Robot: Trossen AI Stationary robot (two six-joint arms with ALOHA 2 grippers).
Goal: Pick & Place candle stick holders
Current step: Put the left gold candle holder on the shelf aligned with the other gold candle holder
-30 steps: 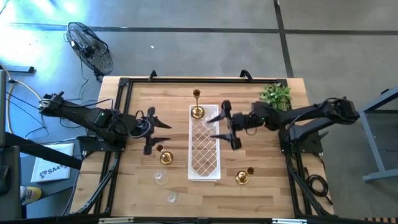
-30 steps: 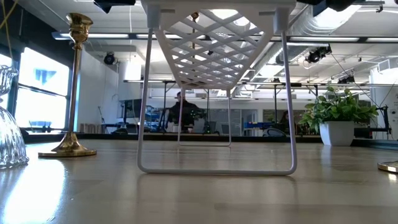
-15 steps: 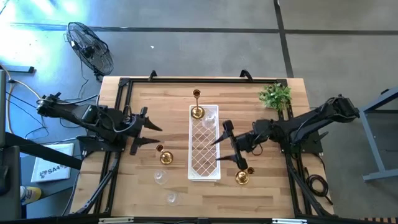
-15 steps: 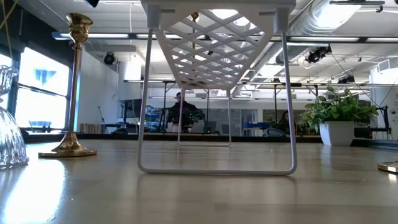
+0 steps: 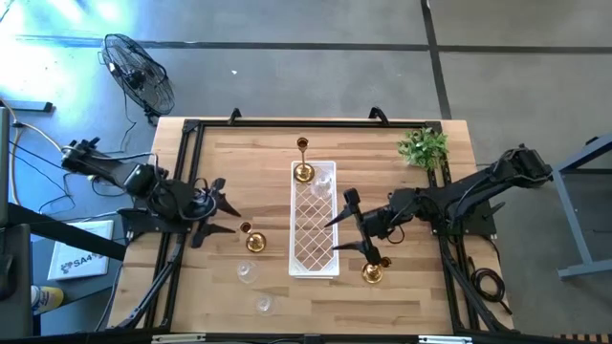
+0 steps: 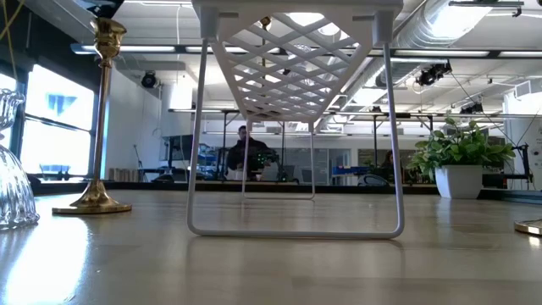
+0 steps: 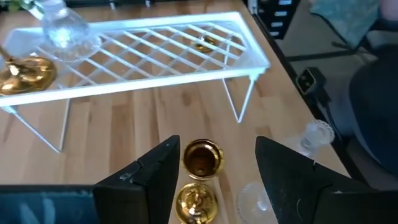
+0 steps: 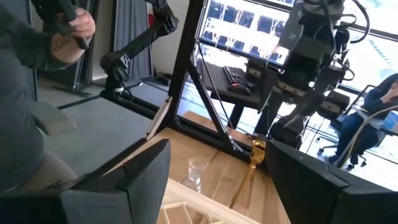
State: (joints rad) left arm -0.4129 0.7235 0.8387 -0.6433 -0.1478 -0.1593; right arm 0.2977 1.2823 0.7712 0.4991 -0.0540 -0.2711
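We are mid-task here, and both arms are lining up on brass holders that sit on the bare table (image 5: pixel 220 153). The left gripper (image 5: pixel 216 205) hovers just beside the tall-stemmed brass holder (image 5: pixel 253 240) on the left side of the tray. In the left wrist view that holder (image 7: pixel 200 177) shows right between the two dark fingers (image 7: pixel 158 174), which stand well apart and grip nothing. We judge this a reach for a pick: the arm needs to come forward and down so the fingers straddle the cup, then close.

Over on the other side, the right gripper (image 5: pixel 354 225) hangs above the table between the tray and the second brass holder (image 5: pixel 372 271), its fingers spread wide and empty too. The right wrist camera looks level across the room, not down, so we reckon that wrist must tip down before it can grab anything.

Now the container. The long white lattice tray (image 5: pixel 315 260) stands on thin wire legs down the middle of the table. At its far end we see another tall-stemmed brass holder (image 5: pixel 303 170) with a clear glass holder (image 5: pixel 323 182) just beside it; the left wrist view shows both resting on the lattice. The rest of the lattice looks bare.

Two more glass holders wait on the near left of the table, one (image 5: pixel 247 273) closer to the tray than the other (image 5: pixel 264 305). A third glass one off the tray we cannot make out.
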